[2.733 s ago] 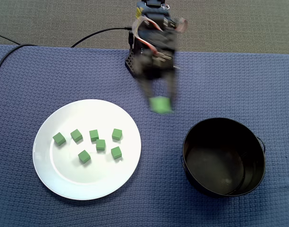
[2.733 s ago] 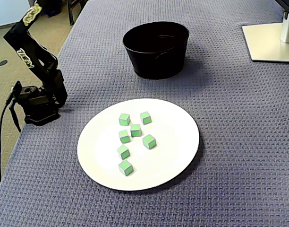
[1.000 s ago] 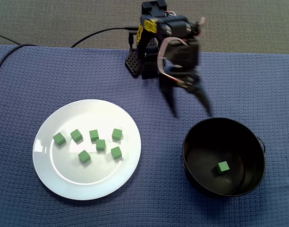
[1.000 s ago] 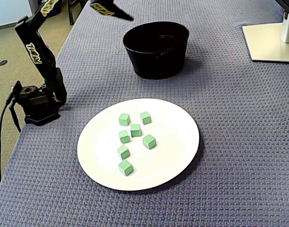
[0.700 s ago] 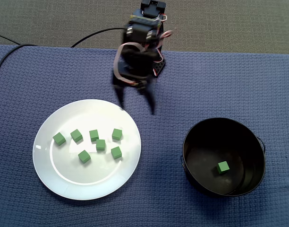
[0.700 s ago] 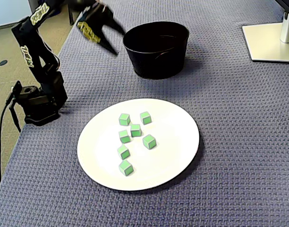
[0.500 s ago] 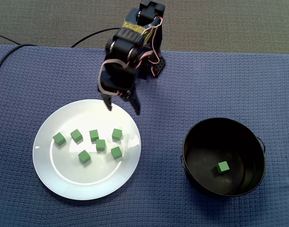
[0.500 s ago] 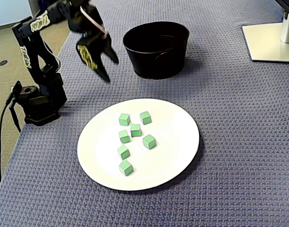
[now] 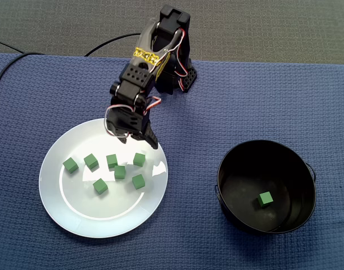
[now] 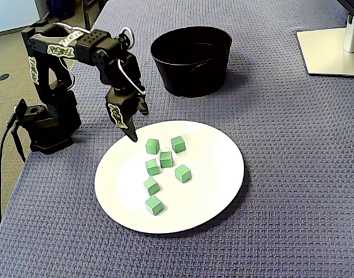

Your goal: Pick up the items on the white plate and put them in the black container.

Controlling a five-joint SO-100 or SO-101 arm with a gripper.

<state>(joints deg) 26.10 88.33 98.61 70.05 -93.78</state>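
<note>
the black arm [image 9: 155, 62] reaches down from its base at the top centre of a fixed view, and its claw [image 9: 140, 140] hangs over the upper right rim of the white plate [image 9: 59, 208]. the jaws are spread apart. in a fixed view from the side, one finger [image 10: 126, 123] points down at the plate's upper left rim [image 10: 116, 155], just beside the nearest cube. i cannot tell whether it touches the plate.

seven green cubes [image 9: 120, 172] lie loosely grouped near the middle of the plate, none of them between the jaws. the black container [image 9: 223, 169] stands at the lower right of that view, well apart from the plate, with one green cube [image 9: 266, 198] on its floor. in the side view the container [image 10: 191, 69] sits at top centre and its inside is too dark to read.

yellow lettering runs along the arm links [image 10: 61, 51] and down the finger, and a yellow label [image 9: 143, 54] crosses the arm. all of it is too small to read.

a blue-grey woven cloth [image 9: 48, 90] covers the tabletop. a black cable [image 9: 9, 62] trails off the upper left. a white monitor foot [image 10: 330, 49] sits at the upper right of the side view.
</note>
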